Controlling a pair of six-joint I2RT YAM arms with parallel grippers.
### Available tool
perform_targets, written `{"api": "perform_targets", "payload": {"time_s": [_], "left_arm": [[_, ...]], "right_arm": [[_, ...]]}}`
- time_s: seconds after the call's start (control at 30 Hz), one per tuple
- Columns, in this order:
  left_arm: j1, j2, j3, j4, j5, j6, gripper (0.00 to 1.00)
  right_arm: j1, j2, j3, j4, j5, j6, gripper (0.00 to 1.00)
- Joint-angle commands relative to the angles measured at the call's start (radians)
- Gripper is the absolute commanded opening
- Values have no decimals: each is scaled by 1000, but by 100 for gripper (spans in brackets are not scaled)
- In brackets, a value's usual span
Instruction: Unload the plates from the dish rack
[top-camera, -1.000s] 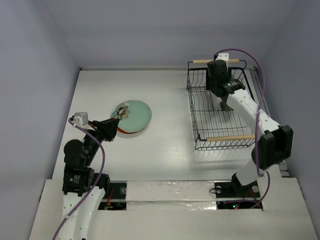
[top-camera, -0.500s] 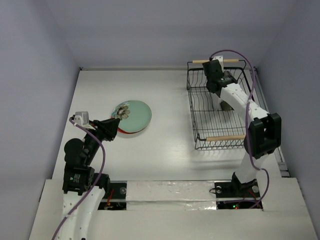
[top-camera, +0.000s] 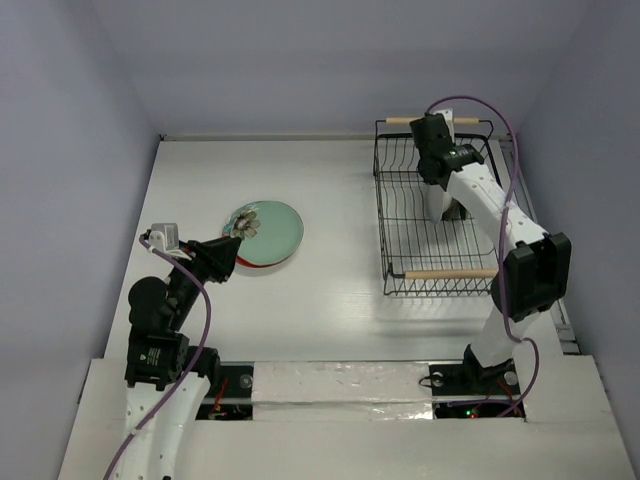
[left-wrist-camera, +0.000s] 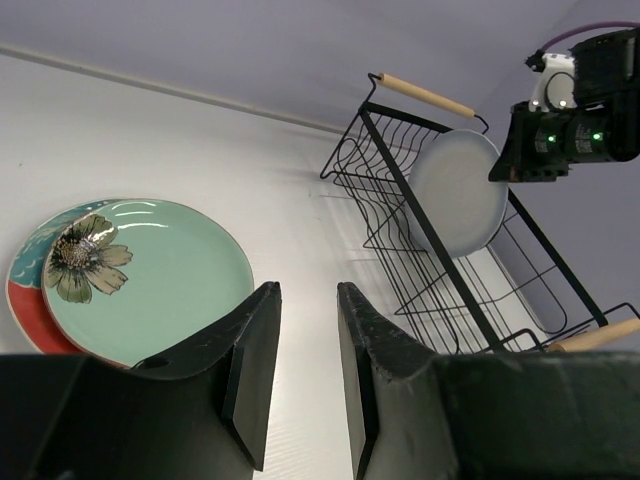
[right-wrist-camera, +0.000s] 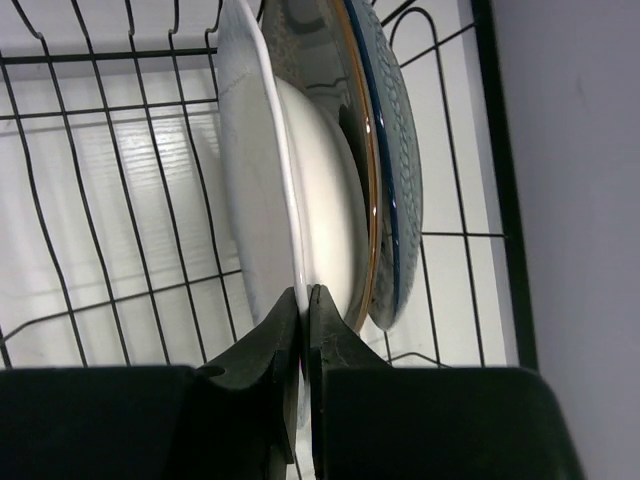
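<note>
The black wire dish rack (top-camera: 400, 230) stands at the right, and three plates stand on edge in it. My right gripper (right-wrist-camera: 305, 292) is shut on the rim of the nearest one, a plain white plate (right-wrist-camera: 255, 180). Behind that plate are one with a brownish rim (right-wrist-camera: 352, 90) and a blue-patterned one (right-wrist-camera: 402, 160). On the table at the left, a mint-green plate with a flower (top-camera: 268, 230) lies on a red plate (left-wrist-camera: 22, 305). My left gripper (left-wrist-camera: 307, 292) hovers open and empty just in front of that stack.
The rack's wooden handles (top-camera: 448, 272) run across its near and far ends. The back wall is close behind the rack, and the right wall is next to it. Bare white table (top-camera: 330, 200) lies between the plate stack and the rack.
My right gripper has gone from open to shut on the white plate's rim, and the right arm has shifted a little over the rack. The left arm has not moved.
</note>
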Motion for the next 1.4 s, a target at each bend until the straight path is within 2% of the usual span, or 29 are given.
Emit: {"api": "perform_targets", "payload": {"time_s": [0.0, 0.17, 0.3, 0.37, 0.4, 0.53, 0.7, 0.87, 1.03, 1.2, 1.37], "left_arm": [[-3, -1, 9, 56, 10, 2, 26], [-3, -1, 7, 54, 8, 2, 27], [-3, 3, 7, 54, 7, 2, 27], [-3, 3, 9, 54, 5, 2, 27], [-3, 3, 9, 54, 2, 2, 27], [-3, 8, 7, 53, 1, 2, 27], [-3, 9, 9, 51, -2, 2, 27], [6, 9, 9, 48, -5, 2, 27], [6, 9, 14, 42, -15, 5, 27], [6, 8, 14, 43, -13, 3, 27], [6, 2, 14, 43, -16, 5, 27]], "right_arm": [[-5, -143, 58, 39, 85, -14, 0], [14, -254, 52, 66, 50, 4, 0], [32, -359, 22, 134, -47, 27, 0], [41, -430, -18, 224, -175, 57, 0], [54, -450, -36, 224, -176, 57, 0], [90, -521, -104, 348, -376, 115, 0], [176, -530, -170, 477, -561, 185, 0], [310, -422, -239, 706, -694, 336, 0], [344, -268, -297, 962, -820, 556, 0], [408, -112, -290, 1099, -866, 708, 0], [417, 22, -297, 1175, -857, 840, 0]]}}
